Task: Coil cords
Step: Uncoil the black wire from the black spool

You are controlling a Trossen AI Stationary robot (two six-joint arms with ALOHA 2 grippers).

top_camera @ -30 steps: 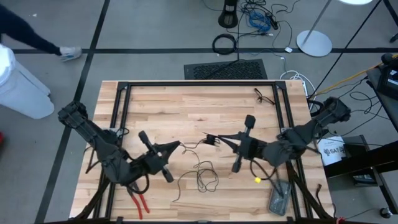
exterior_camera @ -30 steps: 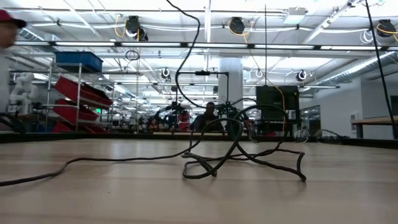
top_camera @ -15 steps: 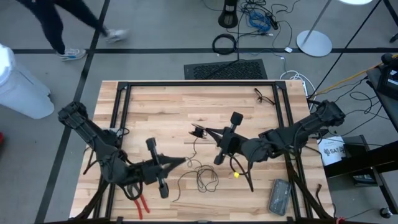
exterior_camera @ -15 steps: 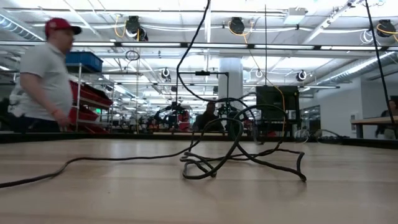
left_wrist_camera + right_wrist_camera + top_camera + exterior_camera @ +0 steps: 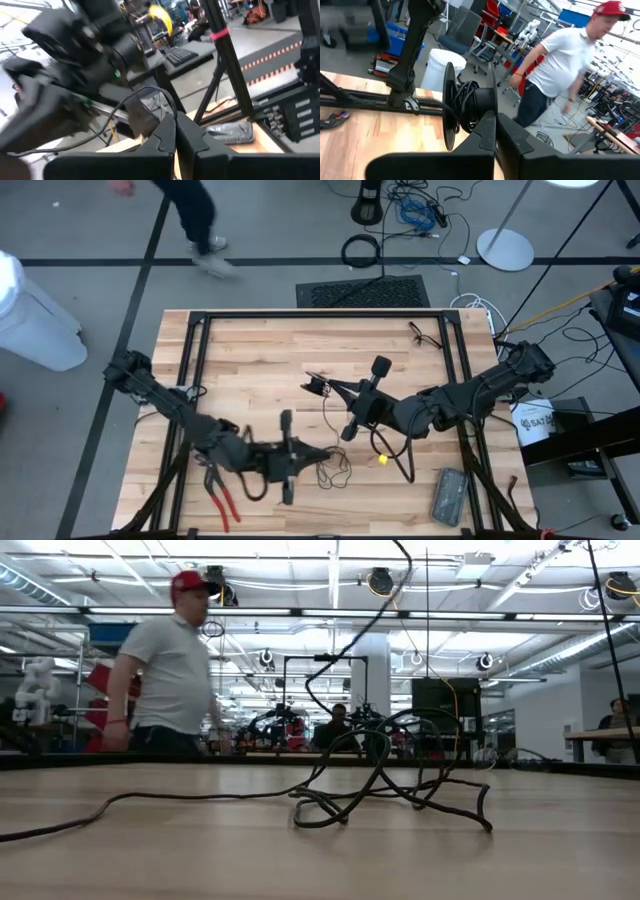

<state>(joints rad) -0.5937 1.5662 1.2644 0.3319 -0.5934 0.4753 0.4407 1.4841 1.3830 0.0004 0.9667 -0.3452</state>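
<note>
thin limp black cord (image 5: 332,465) tangled mid-table, light & floppy, prob best pinched at a loose loop; left gripper (image 5: 322,454) & right gripper (image 5: 318,385) jaws pressed together.

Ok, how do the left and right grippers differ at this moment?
The left gripper sits near the robot's edge of the table, beside the cord where it lies in a loose tangle; the right gripper is at mid-table. The right gripper pinches the cord at its round puck; whether the left gripper grips anything is unclear. Both are shut.
</note>
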